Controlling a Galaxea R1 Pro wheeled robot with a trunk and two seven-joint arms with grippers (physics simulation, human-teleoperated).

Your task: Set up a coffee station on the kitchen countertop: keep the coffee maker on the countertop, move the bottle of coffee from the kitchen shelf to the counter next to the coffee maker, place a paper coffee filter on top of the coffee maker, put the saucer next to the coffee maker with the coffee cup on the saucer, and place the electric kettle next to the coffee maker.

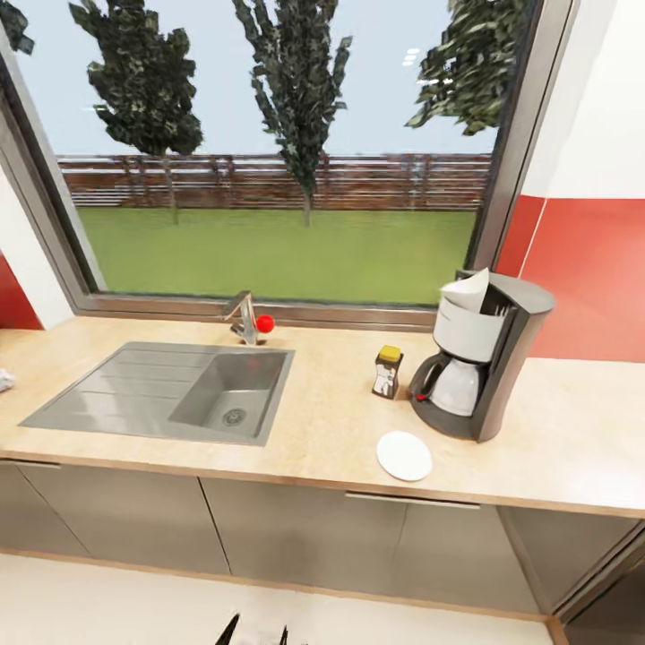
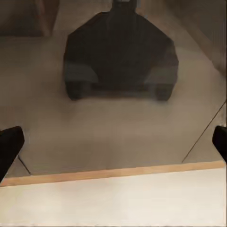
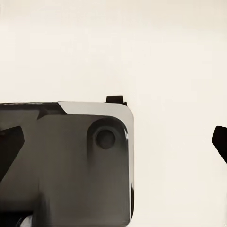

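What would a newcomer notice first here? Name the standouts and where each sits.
The coffee maker stands on the right of the kitchen countertop, with a white paper filter poking out of its top. The bottle of coffee stands just left of it, and the saucer lies empty in front. Further left, a steel sink sits below the big window.

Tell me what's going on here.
Nothing is being handled: both claws, left and right, hang open and empty. On the kitchen countertop the coffee maker carries a paper filter, with the bottle of coffee and the saucer beside it. The saucer is bare.
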